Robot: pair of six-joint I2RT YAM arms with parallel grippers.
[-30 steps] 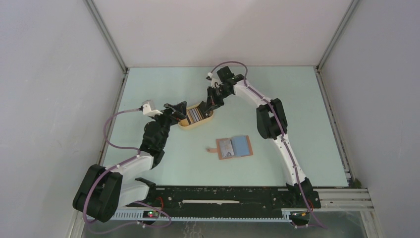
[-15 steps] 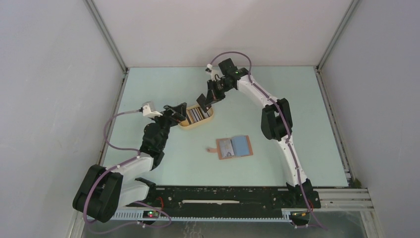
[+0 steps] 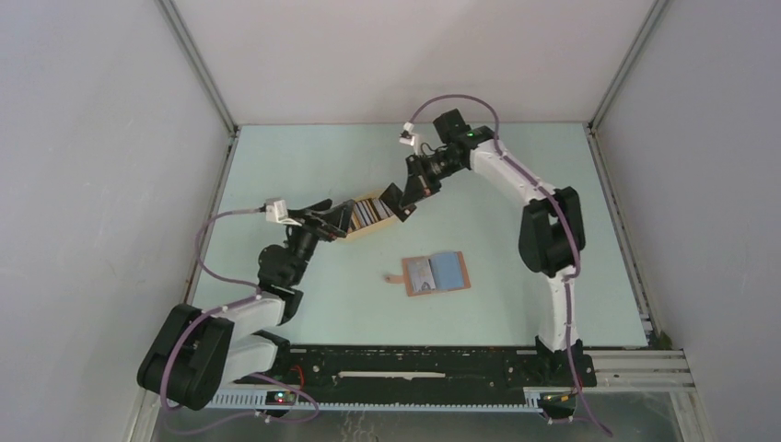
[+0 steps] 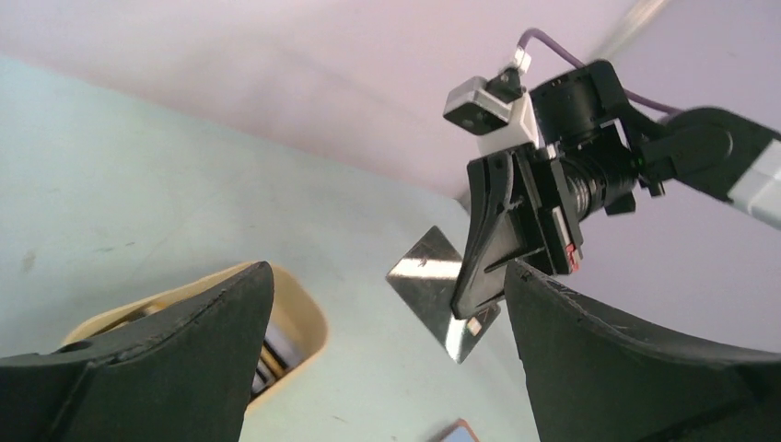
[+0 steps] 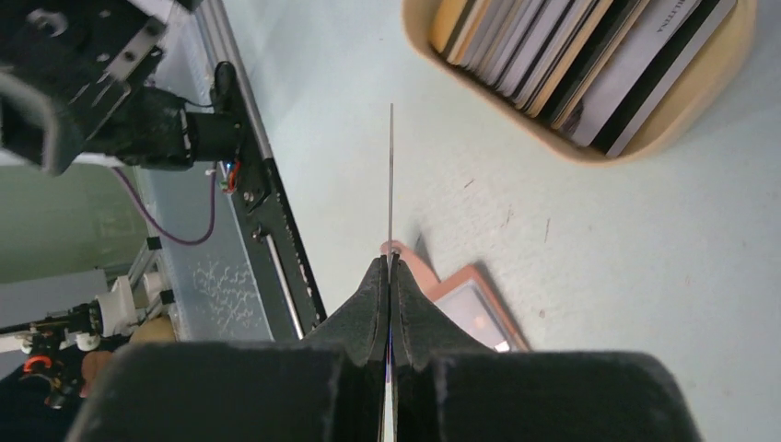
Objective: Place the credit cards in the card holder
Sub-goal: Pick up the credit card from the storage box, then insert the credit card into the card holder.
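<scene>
**Pinching One Card, Robot Arm Faces the Tricky Slot**

Hovering above the pale green desk (image 3: 304, 157), the right tool (image 3: 402, 201) is clamped shut on the edge of a single black credit card (image 4: 424, 281), held in the air just beside the oval tan tray (image 5: 589, 152), where the remaining cards (image 5: 571, 55) stand packed on edge. The left tool (image 3: 339, 221) sits at the tray's other end with its jaws spread wide and nothing gripped between them. The reddish-brown card holder (image 3: 434, 273) lies opened flat near the middle of the desk, apart from the tray and nearer the arm bases, with no tool touching it.

The delivery looks like the risky part. The card is pinched only along one margin, so a bump against the leather could make it pivot or slip from the fingers. Nothing pins the holder down either, and a card pushed in at too steep an angle would likely shove the light wallet across the desk rather than slide into a pocket. Approaching off-line could also catch the pocket's lip and bend the card.
</scene>
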